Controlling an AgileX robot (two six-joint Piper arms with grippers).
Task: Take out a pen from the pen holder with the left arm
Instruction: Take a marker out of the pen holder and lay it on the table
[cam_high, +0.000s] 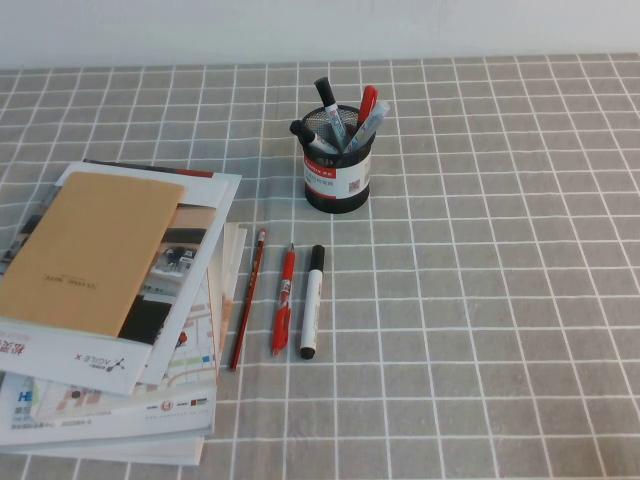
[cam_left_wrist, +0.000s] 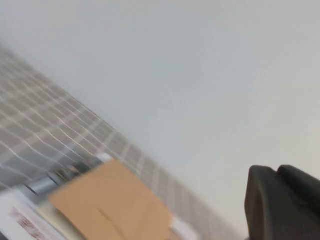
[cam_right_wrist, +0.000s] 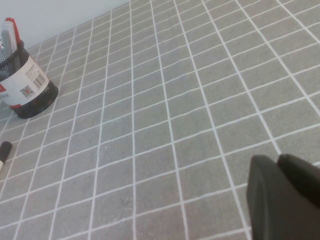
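A black mesh pen holder (cam_high: 338, 172) with a white label stands at the table's far middle, with several pens and markers (cam_high: 345, 120) sticking out of it. Neither arm shows in the high view. My left gripper (cam_left_wrist: 276, 170) is shut on nothing and up in the air, seen against the white wall with the tan notebook (cam_left_wrist: 115, 205) below it. My right gripper (cam_right_wrist: 276, 159) is also shut and empty, low over the grey checked cloth, well apart from the pen holder (cam_right_wrist: 27, 85).
A red pencil (cam_high: 247, 298), a red pen (cam_high: 284, 300) and a black-and-white marker (cam_high: 311, 300) lie side by side in front of the holder. A stack of booklets under a tan notebook (cam_high: 100, 290) fills the left of the table.
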